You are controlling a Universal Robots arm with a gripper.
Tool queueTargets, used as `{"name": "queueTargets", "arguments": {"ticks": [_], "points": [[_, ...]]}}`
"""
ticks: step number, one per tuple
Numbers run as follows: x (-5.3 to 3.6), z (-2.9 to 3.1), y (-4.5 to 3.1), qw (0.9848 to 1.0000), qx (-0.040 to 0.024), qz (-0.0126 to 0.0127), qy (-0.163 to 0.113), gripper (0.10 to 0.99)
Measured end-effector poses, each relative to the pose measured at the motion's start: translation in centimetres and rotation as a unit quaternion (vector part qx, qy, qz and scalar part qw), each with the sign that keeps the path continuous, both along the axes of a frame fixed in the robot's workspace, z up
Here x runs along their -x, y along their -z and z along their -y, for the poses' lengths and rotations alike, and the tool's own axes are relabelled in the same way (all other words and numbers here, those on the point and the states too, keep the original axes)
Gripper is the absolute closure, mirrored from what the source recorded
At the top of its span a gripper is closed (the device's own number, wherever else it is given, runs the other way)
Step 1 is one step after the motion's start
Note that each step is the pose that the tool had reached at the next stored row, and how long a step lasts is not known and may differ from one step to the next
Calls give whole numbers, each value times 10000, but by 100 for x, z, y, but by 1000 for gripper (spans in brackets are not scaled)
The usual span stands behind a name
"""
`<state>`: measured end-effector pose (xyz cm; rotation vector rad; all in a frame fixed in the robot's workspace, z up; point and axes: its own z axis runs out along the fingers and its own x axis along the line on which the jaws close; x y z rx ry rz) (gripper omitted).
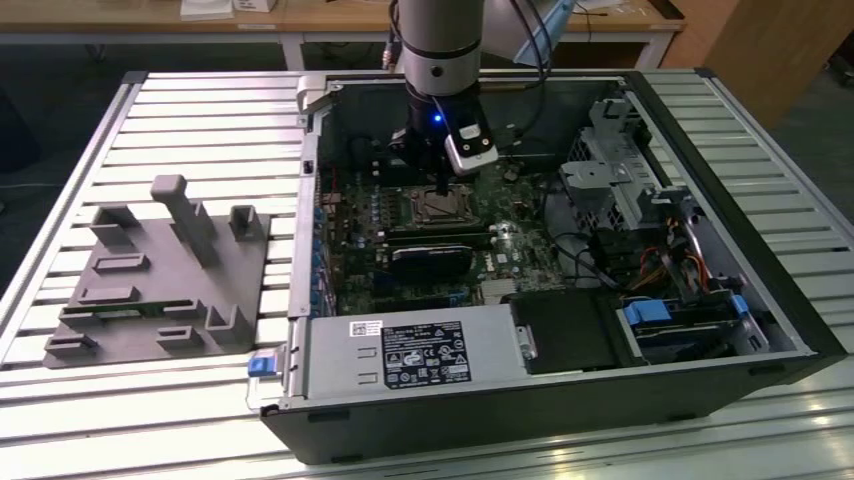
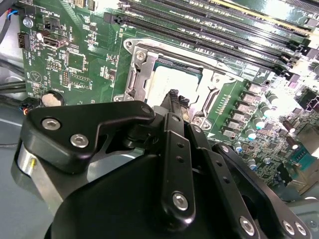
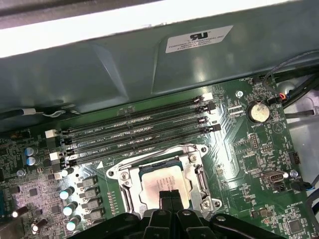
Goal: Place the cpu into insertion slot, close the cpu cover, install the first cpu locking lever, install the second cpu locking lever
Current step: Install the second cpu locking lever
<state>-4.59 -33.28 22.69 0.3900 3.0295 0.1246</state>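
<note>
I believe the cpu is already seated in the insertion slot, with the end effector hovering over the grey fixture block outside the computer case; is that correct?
Not quite: the cpu does sit in the insertion slot, but the end effector is directly over that socket inside the computer case, not over the grey fixture block. The exterior view and both wrist views show this.

In the exterior view the arm (image 1: 441, 40) is cut off by the picture's top edge, and its wrist hides the far part of the motherboard (image 1: 400, 230). There the insertion slot (image 1: 438, 208) is too small to tell whether the cpu lies in it or how the cpu cover sits.

In the second wrist view the gripper (image 2: 173, 95) and its black linkage hide the near edge of the cpu (image 2: 167, 82) and of the socket frame (image 2: 134, 74). In the first wrist view the fingers (image 3: 162, 198) cover the chip's near edge; they seem closed, tips together.

The locking levers can be made out along the sides of the socket frame in the first wrist view.
</note>
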Motion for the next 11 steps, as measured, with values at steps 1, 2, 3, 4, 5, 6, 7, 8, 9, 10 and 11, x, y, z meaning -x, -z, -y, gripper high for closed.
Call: {"name": "queueTargets", "arguments": {"ticks": [1,2,3,4,5,6,7,8,9,10,11], "points": [[0,0,0,10000,0,0,0,980],[0,0,-1,10000,0,0,0,980],[0,0,-1,10000,0,0,0,980],[0,0,-1,10000,0,0,0,980],[0,0,-2,10000,2,0,0,980],[0,0,-7,10000,8,-2,0,980],[0,1,-14,10000,9,-2,0,980],[0,0,-22,10000,8,-1,0,980],[0,0,-33,10000,9,-1,0,980],[0,0,-44,10000,11,0,0,980],[0,0,-55,10000,14,0,0,980]]}}
